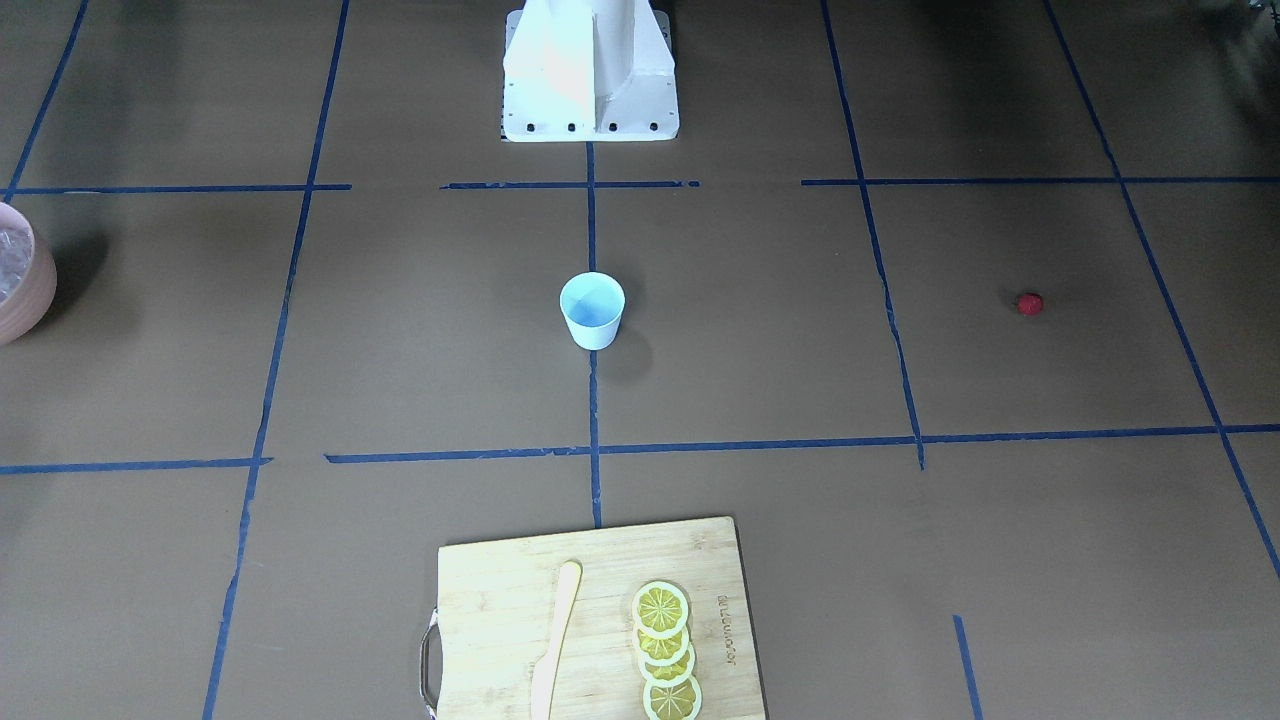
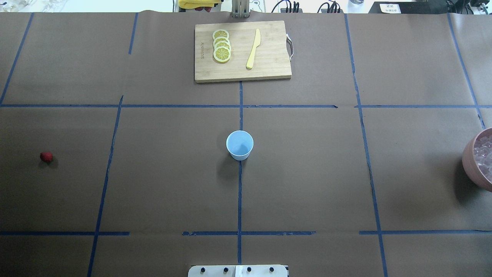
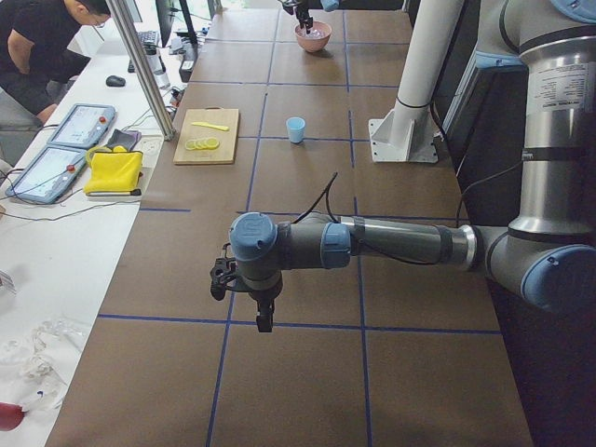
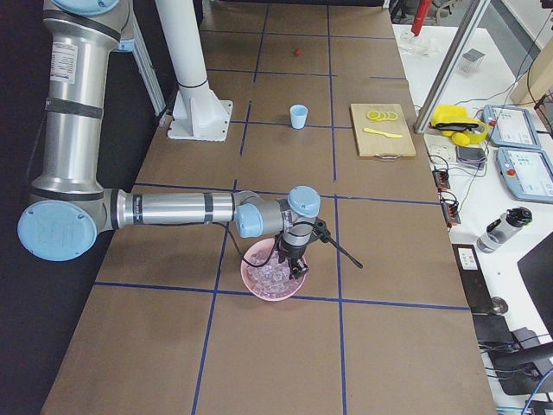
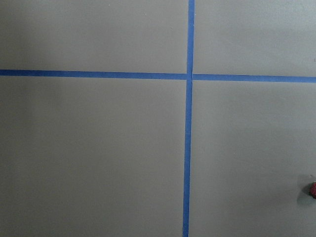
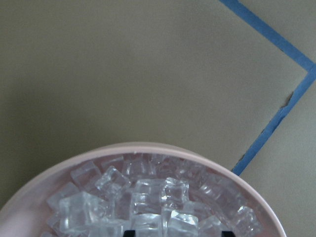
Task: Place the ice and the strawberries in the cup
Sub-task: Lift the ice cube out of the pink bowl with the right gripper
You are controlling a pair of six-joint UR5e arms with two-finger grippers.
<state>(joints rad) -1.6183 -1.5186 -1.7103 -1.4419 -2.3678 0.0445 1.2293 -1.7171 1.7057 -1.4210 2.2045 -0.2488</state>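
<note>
The pale-blue cup point(image 2: 240, 145) stands upright at the table's middle, with nothing visible inside; it also shows in the front view point(image 1: 592, 310). The tiny red strawberry point(image 2: 46, 156) lies far to the left and shows at the left wrist view's right edge point(image 5: 313, 189). The ice point(image 6: 148, 202) fills a pink bowl point(image 2: 476, 157) at the right edge. My right gripper point(image 4: 289, 259) hangs just over the ice; its dark fingertips point(image 6: 129, 232) are still apart but closing. My left gripper point(image 3: 264, 318) hovers above the table near the strawberry's end; I cannot tell if it is open.
A wooden cutting board point(image 2: 242, 52) at the far side holds several lemon slices point(image 2: 221, 46) and a yellow knife point(image 2: 253, 49). Blue tape lines cross the brown table. An operator point(image 3: 42, 47) sits beyond the far edge. The robot's white base point(image 1: 590, 70) stands on the near side of the cup.
</note>
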